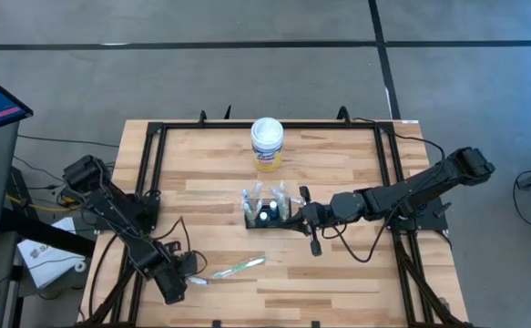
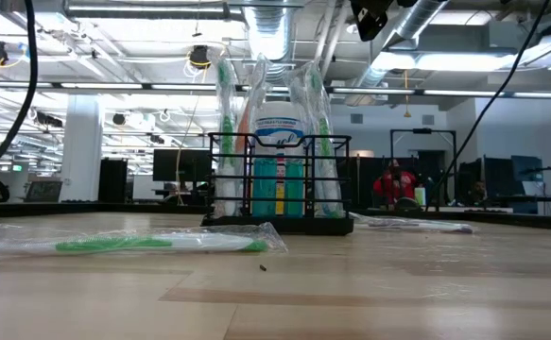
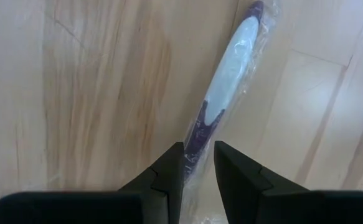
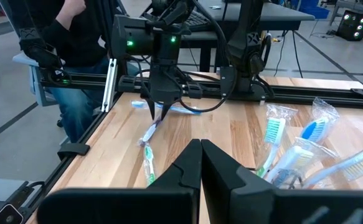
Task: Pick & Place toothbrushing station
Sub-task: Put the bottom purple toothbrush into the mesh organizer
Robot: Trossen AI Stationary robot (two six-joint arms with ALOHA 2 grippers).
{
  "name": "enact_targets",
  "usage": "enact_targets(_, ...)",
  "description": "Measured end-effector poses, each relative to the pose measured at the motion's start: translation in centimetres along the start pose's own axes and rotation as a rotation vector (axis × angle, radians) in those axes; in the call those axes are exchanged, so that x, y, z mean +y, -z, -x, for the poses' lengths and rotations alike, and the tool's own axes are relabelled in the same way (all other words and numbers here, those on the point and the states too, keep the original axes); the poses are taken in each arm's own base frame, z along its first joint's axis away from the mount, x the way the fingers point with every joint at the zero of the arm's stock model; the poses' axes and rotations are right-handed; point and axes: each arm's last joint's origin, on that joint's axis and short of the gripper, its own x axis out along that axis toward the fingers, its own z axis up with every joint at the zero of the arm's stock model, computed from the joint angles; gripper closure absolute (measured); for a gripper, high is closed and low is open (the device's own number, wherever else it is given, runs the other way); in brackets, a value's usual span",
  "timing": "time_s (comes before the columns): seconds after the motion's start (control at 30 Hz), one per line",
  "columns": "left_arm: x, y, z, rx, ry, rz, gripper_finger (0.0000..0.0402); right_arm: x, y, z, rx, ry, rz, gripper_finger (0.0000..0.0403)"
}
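1. The caddy [image 1: 267,215] stands upright near the middle of the worktop [image 1: 338,282]. Seen from above, its long axis runs left to right, and its open top faces up.
2. It is a low box of thin black wire, with straight bars and a rectangular shape. In the low view I see through its walls to small blue-green bottles [image 2: 281,161] inside.
3. Wrapped toothbrushes [image 2: 226,132] stand in it with the heads up, leaning a little outward. Their clear plastic sleeves are crinkled and shiny.
4. My left hand [image 1: 185,278] is at the front left part of the worktop, well apart from the caddy. Its fingers [image 3: 237,177] are partly closed on the end of a purple and white toothbrush [image 3: 228,81] in a clear sleeve. The brush lies flat on the wood and points away from my hand.
5. My right hand [image 1: 294,216] is held high above the worktop. Its two dark fingers [image 4: 187,165] are pressed together and hold nothing.
6. A green toothbrush [image 1: 239,267] in its sleeve lies on the worktop between my left hand and the caddy, slightly slanted.
7. A round canister [image 1: 267,144] with a white lid and yellow label stands behind the caddy, near the far edge.
8. The worktop is light wood in long planks, smooth, with a black metal frame [image 1: 388,169] around it.
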Motion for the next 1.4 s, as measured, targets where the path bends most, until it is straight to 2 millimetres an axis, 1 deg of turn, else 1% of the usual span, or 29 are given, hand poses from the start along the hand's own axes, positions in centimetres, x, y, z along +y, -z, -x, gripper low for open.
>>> enact_targets(0.2,0.0,0.1,-0.2,0.036,-0.002,-0.001,0.0319,0.0,0.0,0.0,0.000,0.000,0.000,0.0403)
enact_targets(0.43,0.0,0.3,-1.6,0.092,-0.045,-0.006,0.0319,0.0,0.0,0.0,0.000,0.000,0.000,0.0403)
enact_targets(0.57,0.0,0.3,-1.7,0.097,-0.050,-0.005,0.0323,0.0,0.0,0.0,0.000,0.000,0.000,0.0403)
enact_targets(0.67,0.1,0.3,-1.7,0.098,-0.050,-0.005,0.0339,0.0,0.0,0.0,0.000,0.000,0.000,0.0403)
enact_targets(0.8,0.2,0.2,-1.7,0.106,-0.053,0.005,0.0382,0.0,0.0,0.0,0.000,0.000,0.000,0.0403)
enact_targets(0.87,0.3,-0.1,-1.7,0.112,-0.051,0.016,0.0391,0.0,0.0,0.0,0.000,0.001,0.000,0.0403)
enact_targets(1.03,0.5,-1.0,-1.7,0.115,-0.043,0.045,0.0388,-0.1,0.0,0.0,0.000,0.002,0.000,0.0403)
enact_targets(1.13,0.2,-1.8,-1.4,0.101,-0.026,0.012,0.0395,-0.1,0.0,0.0,0.000,0.002,0.000,0.0403)
enact_targets(1.3,-0.5,-3.4,-0.6,0.005,-0.026,-0.043,0.0394,-0.1,0.0,0.0,0.000,0.002,0.000,0.0403)
enact_targets(1.4,-0.4,-3.8,-0.5,0.001,-0.032,-0.048,0.0396,-0.1,0.0,0.0,0.000,0.002,0.000,0.0403)
